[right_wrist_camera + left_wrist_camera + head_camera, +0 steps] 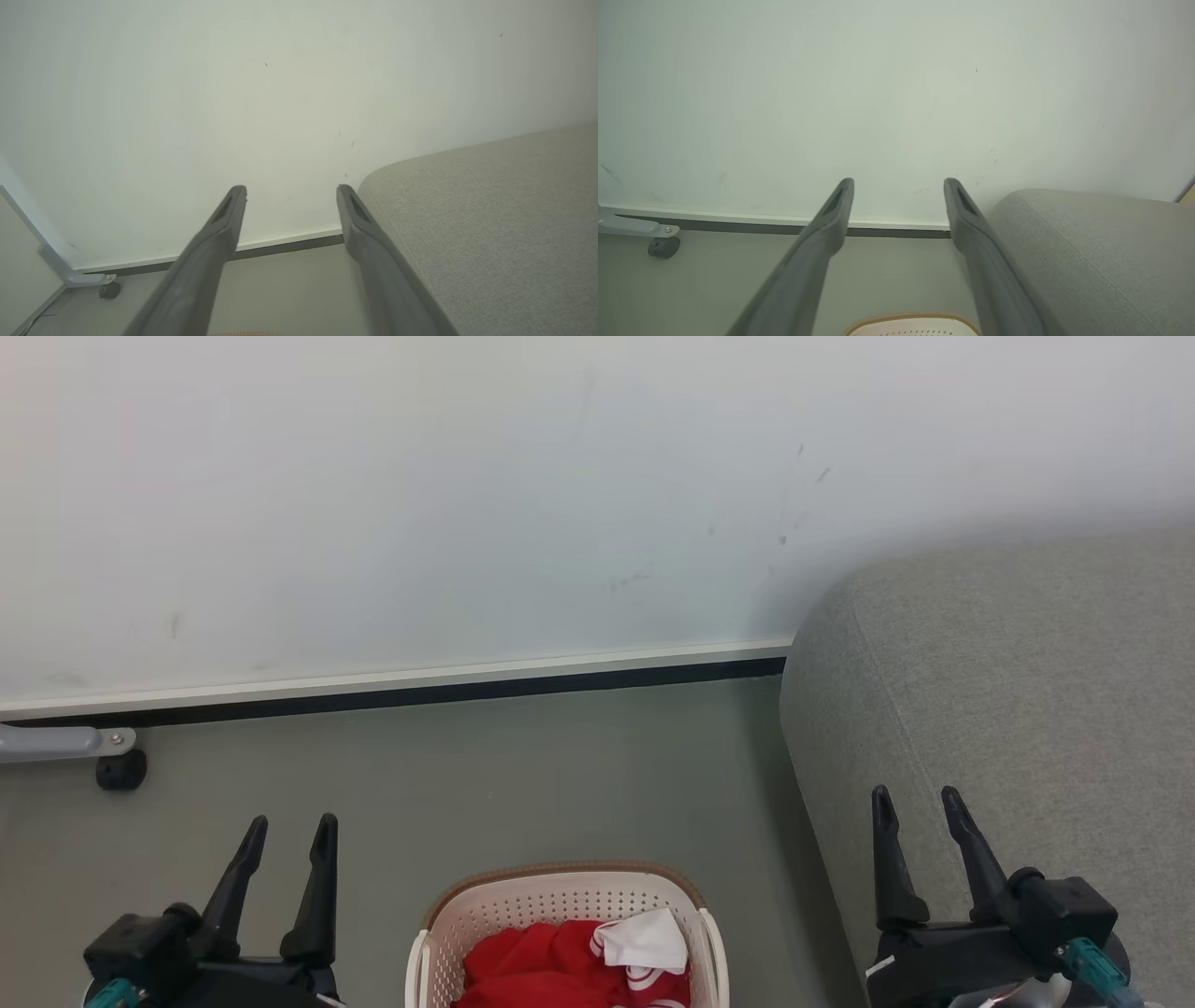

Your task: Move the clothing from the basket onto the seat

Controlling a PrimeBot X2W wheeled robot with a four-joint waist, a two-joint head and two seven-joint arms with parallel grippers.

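Observation:
The cream-white basket point(439, 943) with a brown rim stands on the floor at the bottom centre of the head view; its rim point(910, 322) also peeks in at the bottom of the left wrist view. Red clothing point(541, 966) with a white panel lies bunched inside it. The light-grey seat point(1018, 709) fills the right side, and appears as well in the wrist views point(1101, 252) point(490, 224). My left gripper point(291, 823) stands open left of the basket, holding nothing. My right gripper point(918, 795) stands open over the seat's front edge, also empty.
A pale wall with a white and dark skirting strip point(401, 686) runs behind the grey floor. A grey metal leg on a black castor point(119, 767) stands at the far left by the wall. Bare floor lies between basket and wall.

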